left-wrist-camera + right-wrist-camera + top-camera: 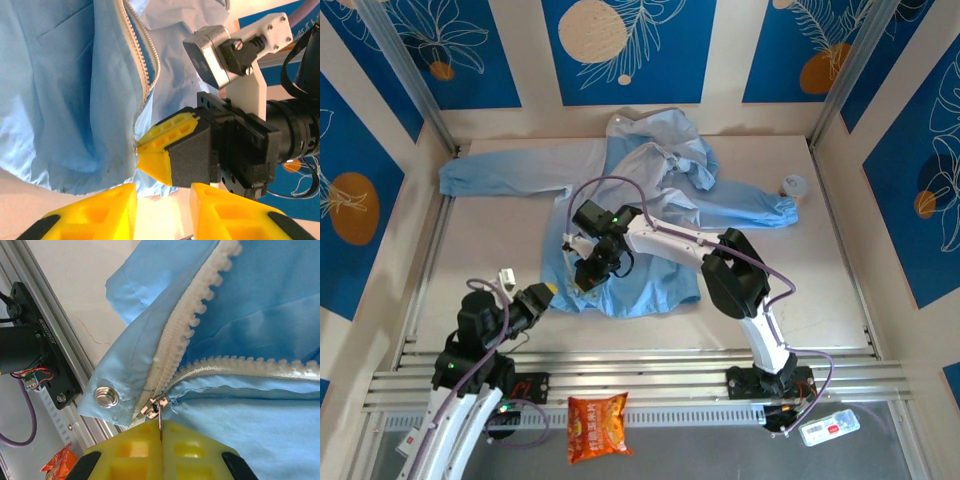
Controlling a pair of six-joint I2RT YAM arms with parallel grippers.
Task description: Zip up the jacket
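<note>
The light-blue jacket (650,200) lies spread on the table with its sleeves out to both sides. Its whitish zipper strip (142,60) is open above the hem, both toothed halves (185,335) meeting at the metal slider (156,407) beside a silver snap (106,396). My right gripper (161,427) is shut on the slider's pull tab at the jacket's bottom hem (590,272). It also appears as closed yellow tips (142,155) at the zipper's foot. My left gripper (545,293) hovers just off the hem's lower left, open (162,200), with bare table between its fingers (100,210).
Aluminium rails (650,375) run along the near edge of the table. An orange snack bag (597,425) lies in front of them. A small round object (793,186) sits by the right sleeve's cuff. Patterned walls enclose the table on three sides.
</note>
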